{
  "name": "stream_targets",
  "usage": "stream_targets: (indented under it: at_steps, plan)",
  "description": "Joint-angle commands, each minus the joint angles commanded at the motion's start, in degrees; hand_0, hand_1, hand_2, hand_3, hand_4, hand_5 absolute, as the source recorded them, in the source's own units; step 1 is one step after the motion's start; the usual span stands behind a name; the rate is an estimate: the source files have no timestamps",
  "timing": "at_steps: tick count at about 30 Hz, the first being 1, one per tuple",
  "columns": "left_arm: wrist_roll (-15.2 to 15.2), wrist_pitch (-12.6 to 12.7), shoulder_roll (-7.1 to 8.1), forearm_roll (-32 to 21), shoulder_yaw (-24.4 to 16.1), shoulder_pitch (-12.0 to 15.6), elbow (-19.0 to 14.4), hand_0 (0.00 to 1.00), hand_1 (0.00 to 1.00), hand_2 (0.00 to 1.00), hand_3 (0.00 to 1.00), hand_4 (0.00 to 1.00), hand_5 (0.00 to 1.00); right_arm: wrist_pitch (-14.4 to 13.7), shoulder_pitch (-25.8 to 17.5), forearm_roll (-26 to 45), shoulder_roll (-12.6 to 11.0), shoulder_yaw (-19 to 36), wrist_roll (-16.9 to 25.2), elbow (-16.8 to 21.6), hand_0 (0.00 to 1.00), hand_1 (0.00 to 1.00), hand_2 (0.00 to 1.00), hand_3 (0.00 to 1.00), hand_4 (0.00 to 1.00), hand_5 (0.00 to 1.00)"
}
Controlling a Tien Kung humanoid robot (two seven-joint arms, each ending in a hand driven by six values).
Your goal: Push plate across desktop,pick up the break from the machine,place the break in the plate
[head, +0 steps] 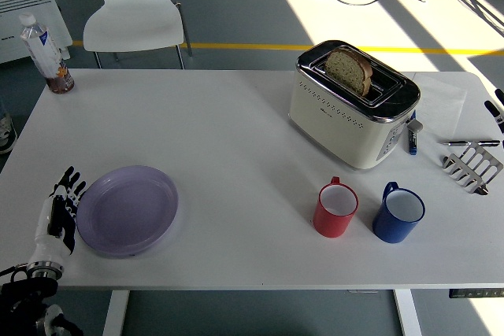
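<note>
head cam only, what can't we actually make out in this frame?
Head view:
- Right robot hand: cut off by the right edge, only dark fingertips show; finger state unreadable.
- Bread slice: lower part hidden inside the toaster slot.
- Left robot hand against the purple plate: contact unclear from above.
- Bottle label: too small to read.
</note>
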Motion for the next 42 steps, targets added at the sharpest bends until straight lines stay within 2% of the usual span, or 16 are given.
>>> stream_targets:
  at_steps: [28,42]
  plan:
    - [-0.5,-0.7,1.79,-6.5,12.0,2.4,-5.6,0.911,0.943,0.998,0.962,0.513,0.998,0.0,0.1,0.0,0.1,-0.6,0.0,-0.1,0.783,0.754,0.757,0.768,0.508,0.617]
    - [-0.4,-1.4,2.58,-8.7,15.6,2.3,-7.3,0.905,0.936,0.992,0.954,0.512,0.998,0.0,0.2,0.0,0.2,-0.7,0.0,-0.1,0.782,0.754,0.756,0.768,0.508,0.621]
